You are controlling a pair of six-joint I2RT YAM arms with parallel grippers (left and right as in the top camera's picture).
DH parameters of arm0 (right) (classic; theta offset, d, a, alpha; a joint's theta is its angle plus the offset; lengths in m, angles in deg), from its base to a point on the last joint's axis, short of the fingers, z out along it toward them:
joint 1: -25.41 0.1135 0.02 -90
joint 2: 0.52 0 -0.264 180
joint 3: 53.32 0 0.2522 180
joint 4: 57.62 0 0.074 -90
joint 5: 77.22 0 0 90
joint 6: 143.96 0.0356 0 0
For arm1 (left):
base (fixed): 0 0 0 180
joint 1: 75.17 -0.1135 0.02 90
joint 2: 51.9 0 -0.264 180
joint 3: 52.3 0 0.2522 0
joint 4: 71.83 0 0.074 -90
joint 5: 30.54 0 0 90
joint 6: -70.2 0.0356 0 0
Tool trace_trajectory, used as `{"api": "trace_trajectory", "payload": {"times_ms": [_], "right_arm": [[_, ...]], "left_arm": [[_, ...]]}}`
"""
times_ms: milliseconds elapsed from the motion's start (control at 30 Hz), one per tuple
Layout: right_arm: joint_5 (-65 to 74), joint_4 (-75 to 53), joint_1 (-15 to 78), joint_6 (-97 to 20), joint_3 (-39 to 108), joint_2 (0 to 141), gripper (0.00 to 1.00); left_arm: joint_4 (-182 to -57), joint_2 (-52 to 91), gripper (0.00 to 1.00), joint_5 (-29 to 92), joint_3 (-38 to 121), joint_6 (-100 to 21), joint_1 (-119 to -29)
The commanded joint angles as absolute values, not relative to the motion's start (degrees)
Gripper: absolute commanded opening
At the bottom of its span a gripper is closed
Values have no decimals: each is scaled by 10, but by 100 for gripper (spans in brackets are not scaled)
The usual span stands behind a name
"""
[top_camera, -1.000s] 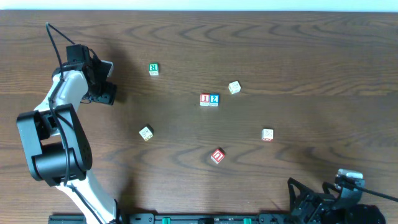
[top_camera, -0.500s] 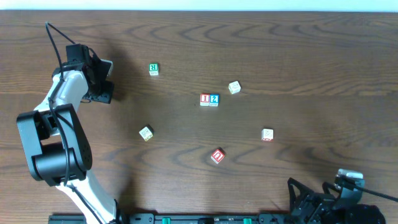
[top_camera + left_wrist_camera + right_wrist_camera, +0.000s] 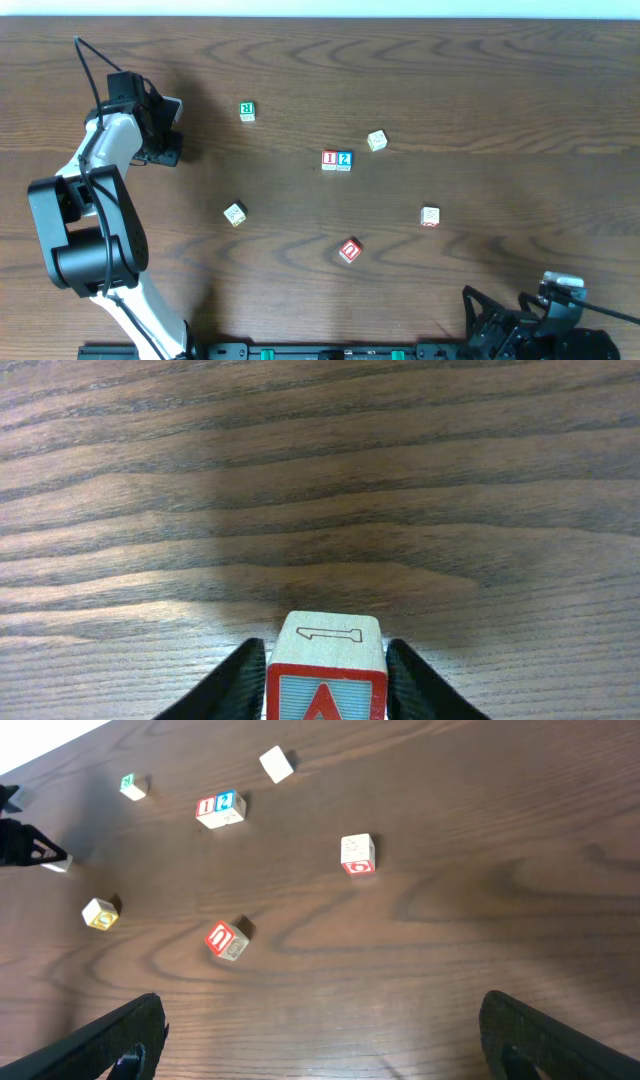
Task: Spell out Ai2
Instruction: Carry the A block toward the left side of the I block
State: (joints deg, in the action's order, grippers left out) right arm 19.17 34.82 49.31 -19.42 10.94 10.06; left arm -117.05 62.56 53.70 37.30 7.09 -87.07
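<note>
My left gripper [image 3: 325, 647] is shut on the wooden cube with the red "A" [image 3: 325, 665], its "A" face toward the camera, low over the table. In the overhead view this gripper [image 3: 166, 150] is at the far left, well apart from the other cubes, and hides the "A" cube. The red "I" cube [image 3: 329, 160] and the blue "2" cube [image 3: 345, 160] stand touching side by side at the table's middle, "I" on the left; both show in the right wrist view [image 3: 208, 809] [image 3: 229, 804]. My right gripper [image 3: 320, 1030] is open and empty at the near right edge [image 3: 500, 308].
Loose cubes: a green "R" cube [image 3: 247, 111] at the back, a plain cube [image 3: 377, 140] right of the pair, a yellow-marked cube [image 3: 234, 213], a red cube with a curved letter [image 3: 349, 251] and a red-edged cube [image 3: 430, 216].
My left gripper has closed with the "A" cube in it. The right arm and the other cubes have not moved.
</note>
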Motion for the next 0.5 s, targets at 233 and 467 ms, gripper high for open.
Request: {"api": "trace_trajectory", "payload": {"times_ms": [233,467], "right_arm": [[194,350,495,-186,110,98,99],[194,350,495,-186,110,98,99]], "left_arm": [[-1180,636,33,541,386,70,-872],[-1236,636,27,541,430,46,-871]]}}
